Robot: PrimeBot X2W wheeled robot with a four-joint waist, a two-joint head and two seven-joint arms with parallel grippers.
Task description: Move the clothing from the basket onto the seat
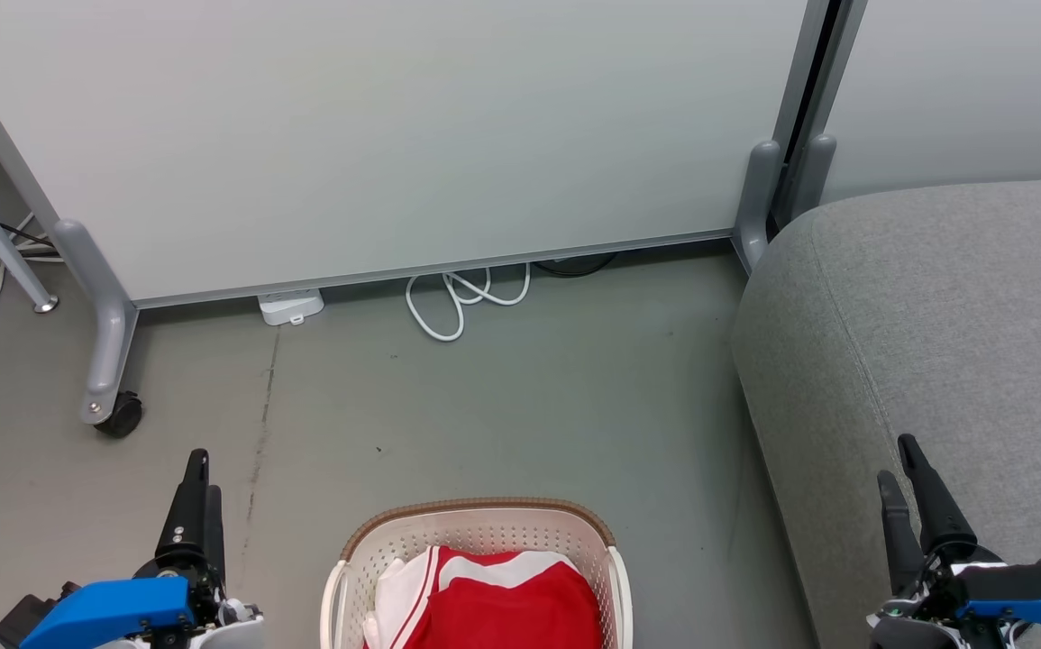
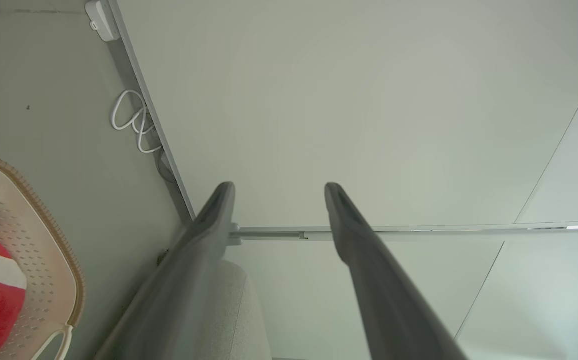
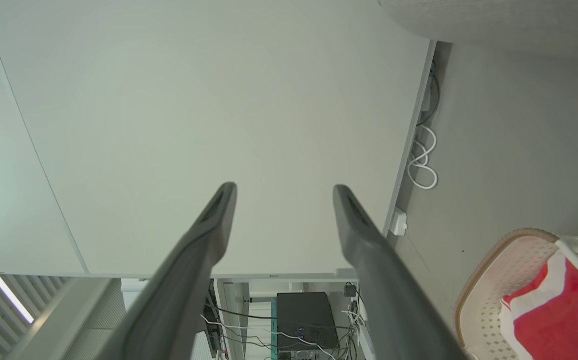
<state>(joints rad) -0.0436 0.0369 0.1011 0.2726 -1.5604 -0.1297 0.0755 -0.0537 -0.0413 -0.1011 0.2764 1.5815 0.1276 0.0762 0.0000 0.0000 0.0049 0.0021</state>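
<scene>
Two end effectors stand at the bottom corners of the head view, both empty. The left end effector (image 1: 206, 473) is at the lower left, its dark fingers pointing up the frame over the bare floor (image 1: 502, 406). In the left wrist view its jaws are spread wide with only air between them. The right end effector (image 1: 896, 460) is at the lower right, over the near part of the seat (image 1: 953, 315). The right wrist view shows its jaws just as far apart and gripping nothing.

The basket (image 1: 479, 507) stands on the floor at the bottom centre of the head view, cut off by the lower edge. Its brown rim curves over a cream perforated wall. The clothing (image 1: 502, 604) lies inside it, red fabric with white stripes and panels, bunched up; how many pieces there are cannot be told. The basket sits between the two end effectors and touches neither.

The seat takes up the right side of the frame, light grey with a rounded corner and a stitched seam. It is near the basket, with a strip of floor between them.

Across the upper part of the frame runs a pale partition panel (image 1: 394, 135) on grey feet, with a black caster (image 1: 119, 416) at the left. A looped white cable (image 1: 461, 302) and a white power strip (image 1: 290, 306) lie on the floor along its lower edge.
</scene>
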